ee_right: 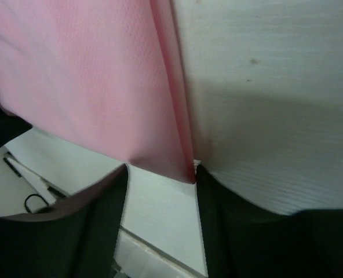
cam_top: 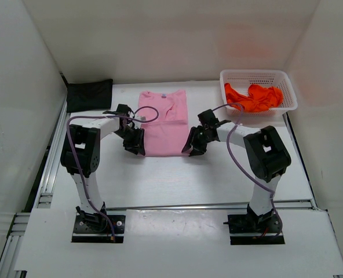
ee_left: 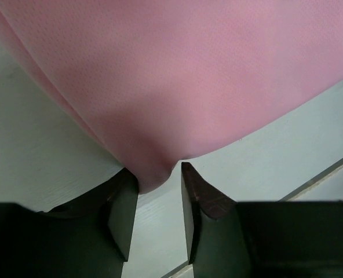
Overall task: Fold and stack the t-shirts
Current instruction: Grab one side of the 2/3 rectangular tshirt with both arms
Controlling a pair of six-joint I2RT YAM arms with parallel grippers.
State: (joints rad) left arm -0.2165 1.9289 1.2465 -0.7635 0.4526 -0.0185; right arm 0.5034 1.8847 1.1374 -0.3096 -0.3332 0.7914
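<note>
A light pink t-shirt (cam_top: 163,123) lies flat in a long narrow fold at the table's middle, collar toward the back. My left gripper (cam_top: 134,142) sits at its near left corner. In the left wrist view the left gripper (ee_left: 159,171) is open, with the pink corner (ee_left: 154,174) poking between the fingertips against the left finger (ee_left: 123,197). My right gripper (cam_top: 194,145) is at the near right corner. It is open (ee_right: 161,169), the pink hem (ee_right: 177,162) touching its right finger (ee_right: 218,202). A folded black t-shirt (cam_top: 89,94) lies at the back left. An orange-red t-shirt (cam_top: 254,97) is crumpled in the basket.
The white mesh basket (cam_top: 287,87) stands at the back right corner. White walls close in the table on three sides. A metal rail (cam_top: 206,205) runs across in front of the arm bases.
</note>
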